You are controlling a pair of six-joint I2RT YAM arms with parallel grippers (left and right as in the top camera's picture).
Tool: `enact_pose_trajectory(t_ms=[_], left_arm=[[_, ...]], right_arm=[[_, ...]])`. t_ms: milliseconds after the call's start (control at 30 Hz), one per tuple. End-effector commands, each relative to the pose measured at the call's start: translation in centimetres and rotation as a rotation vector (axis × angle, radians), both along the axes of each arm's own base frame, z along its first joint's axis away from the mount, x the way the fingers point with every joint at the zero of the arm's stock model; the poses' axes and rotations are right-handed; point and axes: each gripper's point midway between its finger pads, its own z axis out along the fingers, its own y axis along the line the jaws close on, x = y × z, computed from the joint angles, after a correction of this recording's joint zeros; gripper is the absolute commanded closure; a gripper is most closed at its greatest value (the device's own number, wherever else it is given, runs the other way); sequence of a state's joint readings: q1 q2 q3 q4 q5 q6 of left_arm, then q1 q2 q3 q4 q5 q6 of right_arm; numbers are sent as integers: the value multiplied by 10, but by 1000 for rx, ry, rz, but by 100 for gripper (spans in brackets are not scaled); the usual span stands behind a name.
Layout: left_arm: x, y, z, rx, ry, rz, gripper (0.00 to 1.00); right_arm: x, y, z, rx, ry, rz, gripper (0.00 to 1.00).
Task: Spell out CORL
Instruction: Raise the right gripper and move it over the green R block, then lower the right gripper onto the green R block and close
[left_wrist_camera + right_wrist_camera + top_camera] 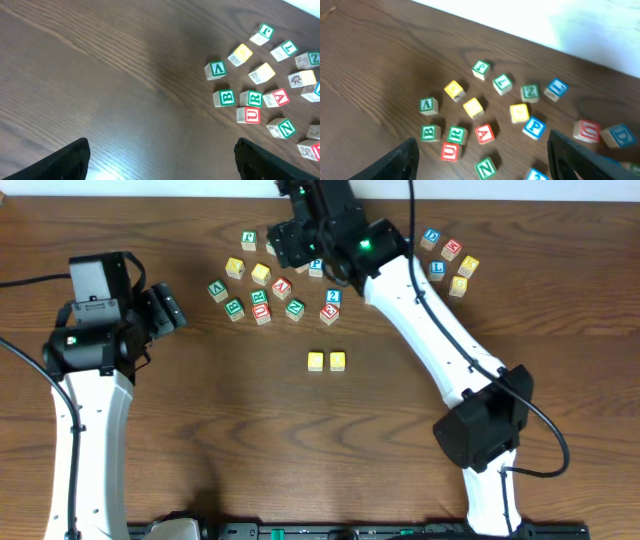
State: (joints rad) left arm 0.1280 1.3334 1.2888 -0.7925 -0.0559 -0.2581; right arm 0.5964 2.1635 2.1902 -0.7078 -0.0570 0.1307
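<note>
two yellow blocks [316,361] sit slightly apart, side by side mid-worktop, likely the word's start; faces unreadable. loose letter blocks [281,288] lie scattered toward the far edge. right gripper [482,157] hangs over them, fingers apart, empty, probably choosing an r. left gripper [161,157] spread wide, empty, near the left edge. no containers in view.
</note>
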Motion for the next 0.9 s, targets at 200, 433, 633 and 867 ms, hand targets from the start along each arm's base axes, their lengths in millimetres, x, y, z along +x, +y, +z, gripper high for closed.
enact_pose_trajectory(t_ms=[200, 433, 633, 867], left_arm=[[-9, 1, -1, 3, 28, 9, 9], [-10, 1, -2, 2, 35, 8, 9], [-12, 1, -4, 1, 47, 8, 9], [-14, 1, -5, 0, 54, 8, 9]], right_arm=[[-13, 66, -110, -59, 120, 102, 26], [-20, 88, -161, -72, 166, 111, 28], [-11, 82, -191, -103, 176, 44, 30], [-7, 80, -216, -117, 190, 16, 35]])
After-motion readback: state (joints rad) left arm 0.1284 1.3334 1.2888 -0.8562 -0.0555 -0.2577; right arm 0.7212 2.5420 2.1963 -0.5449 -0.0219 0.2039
